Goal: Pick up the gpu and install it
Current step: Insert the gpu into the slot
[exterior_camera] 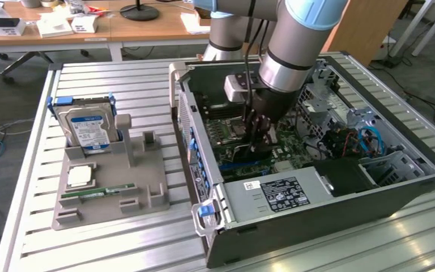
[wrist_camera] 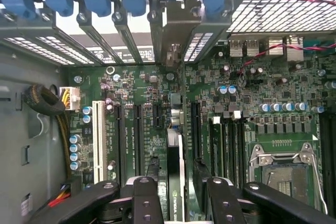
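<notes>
In the exterior view, I see my gripper (exterior_camera: 257, 141) down inside the open computer case (exterior_camera: 338, 221), at 3 o'clock from the hard drive (exterior_camera: 88, 129) standing in its holder. In the wrist view, the gpu (wrist_camera: 176, 150) stands edge-on against the motherboard (wrist_camera: 142, 103), between my spread fingers (wrist_camera: 144, 198), with a gap on each side.

gpu (wrist_camera: 175, 156) upright on motherboard (wrist_camera: 142, 93), inside case (exterior_camera: 316, 218)

Slatted metal table (exterior_camera: 127, 85), two loads.
A grey parts holder (exterior_camera: 100, 207) rests at the frame's lower left; an open computer case (exterior_camera: 316, 224) stands at right, both directly on the slats.
</notes>
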{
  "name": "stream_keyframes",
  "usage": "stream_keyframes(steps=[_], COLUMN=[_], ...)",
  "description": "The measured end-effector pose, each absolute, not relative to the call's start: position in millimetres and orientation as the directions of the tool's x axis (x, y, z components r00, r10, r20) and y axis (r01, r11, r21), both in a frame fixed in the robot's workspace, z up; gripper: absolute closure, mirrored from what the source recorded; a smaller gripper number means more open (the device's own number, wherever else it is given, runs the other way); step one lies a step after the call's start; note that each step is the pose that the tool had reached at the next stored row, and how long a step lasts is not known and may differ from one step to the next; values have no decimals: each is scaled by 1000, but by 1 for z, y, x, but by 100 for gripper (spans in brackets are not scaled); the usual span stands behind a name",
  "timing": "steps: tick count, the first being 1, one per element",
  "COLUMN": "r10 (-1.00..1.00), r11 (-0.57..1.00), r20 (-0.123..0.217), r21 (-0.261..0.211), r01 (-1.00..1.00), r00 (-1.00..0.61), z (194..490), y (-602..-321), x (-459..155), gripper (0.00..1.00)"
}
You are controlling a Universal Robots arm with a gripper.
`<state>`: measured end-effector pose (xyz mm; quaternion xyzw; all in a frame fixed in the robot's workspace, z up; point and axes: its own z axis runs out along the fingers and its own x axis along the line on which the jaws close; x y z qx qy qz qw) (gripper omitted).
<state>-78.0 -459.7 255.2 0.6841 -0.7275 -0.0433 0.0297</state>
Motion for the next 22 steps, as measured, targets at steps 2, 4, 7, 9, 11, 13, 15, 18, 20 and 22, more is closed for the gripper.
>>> stream_keyframes(steps=[2,4,7,9,11,13,15,18,20,22], r10=[-998,-998,-998,-998,-998,-998,-998,-998,-998,-998], r11=[60,60,60,60,60,60,60,60,60,60], r20=[-16,-16,-16,-16,-16,-16,-16,-16,-16,-17], r21=[104,103,104,104,104,104,103,99,85,67], r01=[-993,-993,-993,-993,-993,-993,-993,-993,-995,-996], r00=[-62,-62,-62,-62,-62,-62,-62,-62,-62,-62], z=[258,262,269,273,277,282,286,289,289,289], y=[-460,-460,-460,-460,-460,-460,-460,-459,-458,-457], x=[-78,-78,-78,-78,-78,-78,-78,-78,-79,-79], gripper=[60,60,60,60,60,60,60,60,60,60])
